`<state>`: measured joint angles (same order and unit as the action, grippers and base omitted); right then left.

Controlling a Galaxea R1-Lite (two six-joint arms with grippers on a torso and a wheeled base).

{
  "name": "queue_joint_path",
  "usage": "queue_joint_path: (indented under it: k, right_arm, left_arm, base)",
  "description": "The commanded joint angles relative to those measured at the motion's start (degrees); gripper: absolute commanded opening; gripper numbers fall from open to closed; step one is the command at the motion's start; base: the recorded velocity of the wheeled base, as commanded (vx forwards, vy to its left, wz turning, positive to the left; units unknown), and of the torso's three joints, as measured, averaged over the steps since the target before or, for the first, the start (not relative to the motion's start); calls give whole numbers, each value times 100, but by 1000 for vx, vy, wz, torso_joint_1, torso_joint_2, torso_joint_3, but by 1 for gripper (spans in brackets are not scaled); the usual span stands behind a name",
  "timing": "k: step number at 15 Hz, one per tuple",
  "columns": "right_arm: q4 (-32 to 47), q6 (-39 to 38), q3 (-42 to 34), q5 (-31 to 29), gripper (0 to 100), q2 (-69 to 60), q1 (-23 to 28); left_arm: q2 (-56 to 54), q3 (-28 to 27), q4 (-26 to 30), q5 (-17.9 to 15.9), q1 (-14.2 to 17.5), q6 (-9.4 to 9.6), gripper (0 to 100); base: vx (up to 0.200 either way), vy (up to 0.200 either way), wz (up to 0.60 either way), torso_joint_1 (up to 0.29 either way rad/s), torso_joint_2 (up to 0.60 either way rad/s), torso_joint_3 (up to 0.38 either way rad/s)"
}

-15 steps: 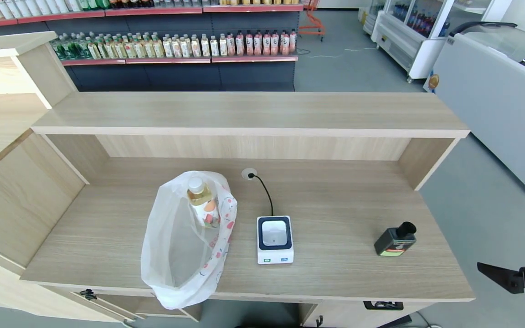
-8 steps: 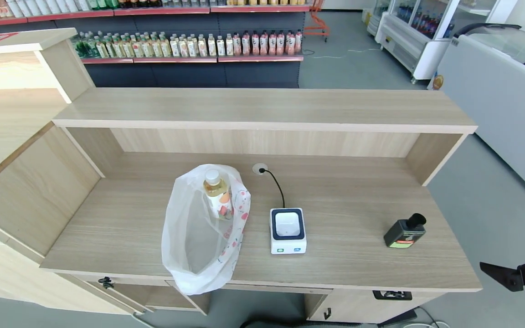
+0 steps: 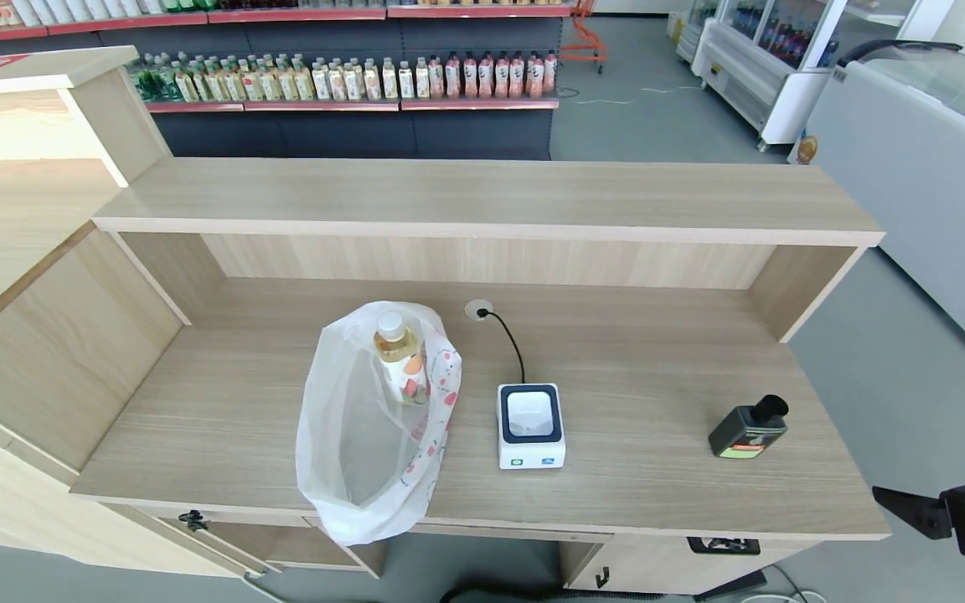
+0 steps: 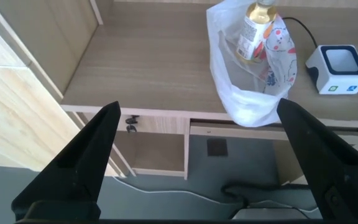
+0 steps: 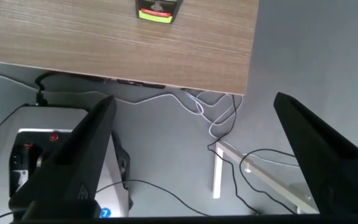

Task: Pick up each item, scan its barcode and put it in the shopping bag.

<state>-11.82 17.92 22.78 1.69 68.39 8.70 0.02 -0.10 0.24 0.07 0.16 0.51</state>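
A white plastic shopping bag [image 3: 365,435] stands open at the counter's front edge, with a pale-yellow drink bottle [image 3: 399,358] upright inside it. Right of the bag sits a white barcode scanner [image 3: 530,425] with a black cable. A dark green bottle with a black cap [image 3: 746,429] stands near the counter's right end. My right gripper [image 3: 952,461] is open, off the counter's right front corner and higher than its top. In the right wrist view my right gripper [image 5: 197,168] is spread wide, with the dark bottle [image 5: 157,9] beyond it. My left gripper [image 4: 197,168] is open, in front of the bag [image 4: 247,93].
The wooden counter [image 3: 658,494] has a raised back shelf [image 3: 482,197] and side walls. Store shelves of drinks [image 3: 348,79] and freezers [image 3: 910,142] stand behind. Under the counter's right end lie cables and a white box [image 5: 42,155] on the floor.
The head camera has shifted, so the whole picture slid right. The bag, scanner and dark bottle kept their places on the counter. My right gripper stays open beside the corner.
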Motion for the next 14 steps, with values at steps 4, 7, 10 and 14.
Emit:
queue_joint_path:
  k: [4, 7, 10, 14]
  right_arm:
    - [-13, 203, -2, 33, 100, 60, 0]
    - [31, 388, -20, 6, 100, 104, 8]
    - [-13, 836, -81, -310, 100, 658, 26]
    - [-373, 1231, 33, -249, 100, 1440, -475]
  left_arm:
    - [-2, 1, -7, 1, 2, 2, 100]
    - [-2, 1, -7, 1, 2, -25, 100]
    - [-2, 1, -7, 1, 2, -25, 100]
    - [-2, 1, -7, 1, 2, -25, 100]
  base:
    - [0, -200, 0, 5, 5, 2]
    - [0, 0, 0, 0, 0, 0]
    - [0, 0, 0, 0, 0, 0]
    - [0, 0, 0, 0, 0, 0]
